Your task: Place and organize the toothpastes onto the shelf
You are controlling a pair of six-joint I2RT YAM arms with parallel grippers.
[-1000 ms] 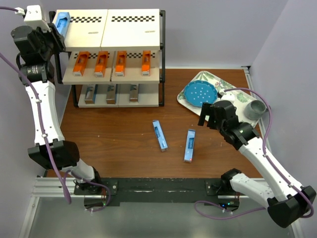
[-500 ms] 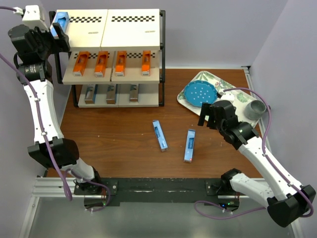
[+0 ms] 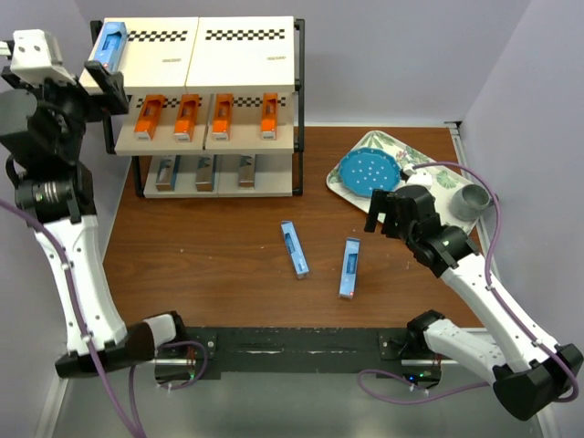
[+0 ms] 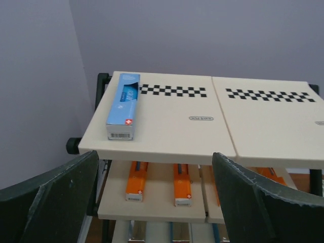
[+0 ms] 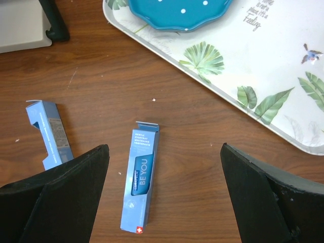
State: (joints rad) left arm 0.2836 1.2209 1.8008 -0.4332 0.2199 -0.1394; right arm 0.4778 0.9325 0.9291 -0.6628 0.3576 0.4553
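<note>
- Holding eight toothpastes, the three-tier black-framed, cream-board shelf (image 3: 246,64) carries one light-blue carton (image 4: 123,105) on top, four orange cartons (image 3: 187,117) on the middle tier and three silver-grey cartons (image 3: 203,172) on the bottom.
- Floral-patterned tray (image 5: 273,76) holds a blue dotted plate (image 3: 368,172) and a grey cup (image 3: 472,201).
- Left gripper (image 4: 154,154) hangs wide open and empty, facing the top tier.
- Right gripper (image 5: 164,148), jaws spread and empty, hovers nearest two loose light-blue cartons (image 5: 140,190) on the wooden table (image 3: 210,265); the closer one lies just beneath, its long axis square to the jaw opening.

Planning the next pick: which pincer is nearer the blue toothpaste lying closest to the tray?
Right. The right pincer hangs open just beside that toothpaste, toward the tray; the left pincer is open up at the shelf's top-left corner, far off.
</note>
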